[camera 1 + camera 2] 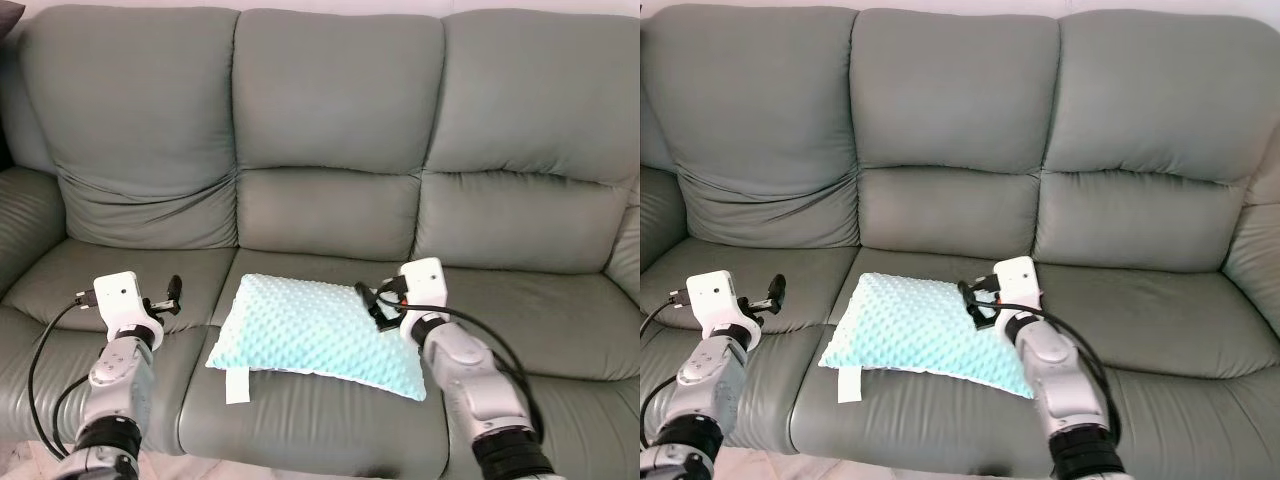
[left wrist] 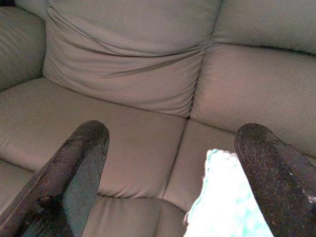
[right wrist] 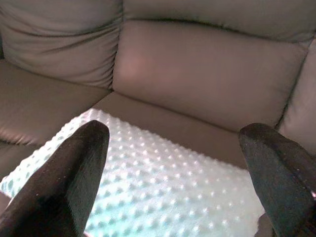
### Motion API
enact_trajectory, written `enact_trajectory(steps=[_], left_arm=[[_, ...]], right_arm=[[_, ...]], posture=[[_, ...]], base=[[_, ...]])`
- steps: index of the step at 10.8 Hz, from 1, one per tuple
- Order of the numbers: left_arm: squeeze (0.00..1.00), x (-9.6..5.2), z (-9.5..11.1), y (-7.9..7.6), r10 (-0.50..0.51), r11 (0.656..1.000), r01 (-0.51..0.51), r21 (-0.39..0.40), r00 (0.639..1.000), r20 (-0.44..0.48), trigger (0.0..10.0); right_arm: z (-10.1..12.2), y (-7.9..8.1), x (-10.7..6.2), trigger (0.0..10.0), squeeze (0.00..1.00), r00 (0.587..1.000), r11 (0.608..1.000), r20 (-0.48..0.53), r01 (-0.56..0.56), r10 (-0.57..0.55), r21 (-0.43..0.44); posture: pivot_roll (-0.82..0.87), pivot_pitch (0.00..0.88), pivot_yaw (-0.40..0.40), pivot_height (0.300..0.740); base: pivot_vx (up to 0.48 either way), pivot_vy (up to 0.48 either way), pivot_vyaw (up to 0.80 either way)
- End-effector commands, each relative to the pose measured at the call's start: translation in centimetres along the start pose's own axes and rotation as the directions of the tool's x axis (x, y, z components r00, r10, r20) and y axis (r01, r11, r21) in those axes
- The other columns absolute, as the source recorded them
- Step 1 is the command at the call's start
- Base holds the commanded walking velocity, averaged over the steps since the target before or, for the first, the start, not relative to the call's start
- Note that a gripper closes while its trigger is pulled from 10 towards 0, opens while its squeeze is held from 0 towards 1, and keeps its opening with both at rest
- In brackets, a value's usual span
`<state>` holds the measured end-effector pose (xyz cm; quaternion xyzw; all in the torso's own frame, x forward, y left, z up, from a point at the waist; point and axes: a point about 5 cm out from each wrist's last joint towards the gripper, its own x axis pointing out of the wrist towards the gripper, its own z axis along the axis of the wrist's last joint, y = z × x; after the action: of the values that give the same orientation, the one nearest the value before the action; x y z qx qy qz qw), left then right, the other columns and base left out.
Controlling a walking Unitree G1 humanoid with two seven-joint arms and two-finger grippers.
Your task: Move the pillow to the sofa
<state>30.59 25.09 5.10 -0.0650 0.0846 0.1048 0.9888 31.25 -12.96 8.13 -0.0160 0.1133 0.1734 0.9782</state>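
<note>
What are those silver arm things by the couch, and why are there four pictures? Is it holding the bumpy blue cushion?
Those are the two arms of a walking robot. Each ends in a gripper with two long black fingers. Two pictures come from cameras on its head, looking down at a grey sofa. The other two come from small cameras on its wrists, looking out between the fingers.

A light blue bumpy pillow lies on the middle seat. The right gripper sits over the pillow's right edge, with its fingers spread open, so it is not squeezing anything. The left gripper hangs over the left seat, beside the pillow, also open and holding nothing.
</note>
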Motion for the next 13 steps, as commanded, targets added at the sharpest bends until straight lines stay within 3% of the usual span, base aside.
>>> enact_trajectory(steps=[1,2,3,6,7,8,9,11,12,13], left_arm=[[0.47,0.0,0.2,0.0,0.008,1.000,-0.008,-0.028,1.000,0.014,10.0],[0.00,0.1,0.6,-0.9,-0.064,0.998,0.064,0.023,0.998,0.008,10.0],[0.00,0.0,1.1,-1.3,-0.101,0.992,0.100,0.082,0.995,0.011,10.0],[0.00,-0.6,2.1,-2.0,-0.217,0.969,0.210,0.129,0.975,0.039,10.0],[1.00,-1.3,2.1,-2.2,-0.223,0.971,0.217,0.097,0.973,0.055,10.0],[1.00,-2.2,1.7,-2.6,-0.229,0.971,0.224,0.079,0.972,0.059,10.0],[1.00,-3.0,1.0,-2.7,-0.222,0.973,0.217,0.074,0.974,0.056,10.0],[1.00,-4.2,0.0,-2.7,-0.185,0.982,0.183,0.050,0.982,0.046,10.0],[0.00,-4.6,0.2,-3.0,-0.192,0.980,0.189,0.056,0.980,0.057,10.0],[0.00,-4.9,0.5,-3.0,-0.177,0.984,0.173,0.048,0.981,0.077,10.0]], right_arm=[[0.4,-0.1,-0.2,10.0,0.97,1.000,1.000,0.012,-0.004,0.004,0.014],[0.6,-0.1,-0.3,10.0,0.21,1.000,1.000,0.025,-0.008,0.007,0.024],[0.7,0.1,-0.4,10.0,0.00,0.999,1.000,0.028,-0.018,0.017,0.024],[0.8,0.3,-0.7,10.0,0.00,0.998,0.999,0.045,-0.035,0.033,0.035],[1.3,0.2,-1.3,10.0,0.00,0.996,0.998,0.083,-0.034,0.029,0.048],[1.5,-0.1,-2.0,10.0,0.00,0.994,0.998,0.107,-0.025,0.018,0.065],[1.4,-0.3,-2.6,10.0,1.00,0.992,0.996,0.122,-0.021,0.010,0.089],[1.3,-0.8,-3.2,10.0,1.00,0.992,0.995,0.123,-0.009,-0.004,0.100],[1.5,-0.9,-3.3,10.0,0.98,0.992,0.995,0.127,-0.012,0.000,0.096],[1.8,-0.9,-3.3,10.0,0.74,0.991,0.996,0.134,-0.021,0.009,0.090]], posture=[[-0.18,0.000,0.000,0.740],[-0.16,0.000,-0.009,0.740],[-0.15,0.000,-0.012,0.740],[-0.13,0.000,-0.018,0.740],[-0.14,0.000,-0.017,0.740],[-0.14,0.000,-0.015,0.740],[-0.15,0.000,-0.017,0.740],[-0.15,0.000,-0.028,0.740],[-0.14,0.000,-0.039,0.740],[-0.13,0.000,-0.044,0.740]], base=[[0.000,0.000,0.00],[0.000,0.000,0.00],[0.000,0.000,0.00],[0.000,0.000,0.00],[0.000,0.000,0.00],[0.000,0.000,0.00],[0.000,0.000,0.00],[0.000,0.000,0.00],[0.000,0.000,0.00],[0.000,0.000,0.00]])
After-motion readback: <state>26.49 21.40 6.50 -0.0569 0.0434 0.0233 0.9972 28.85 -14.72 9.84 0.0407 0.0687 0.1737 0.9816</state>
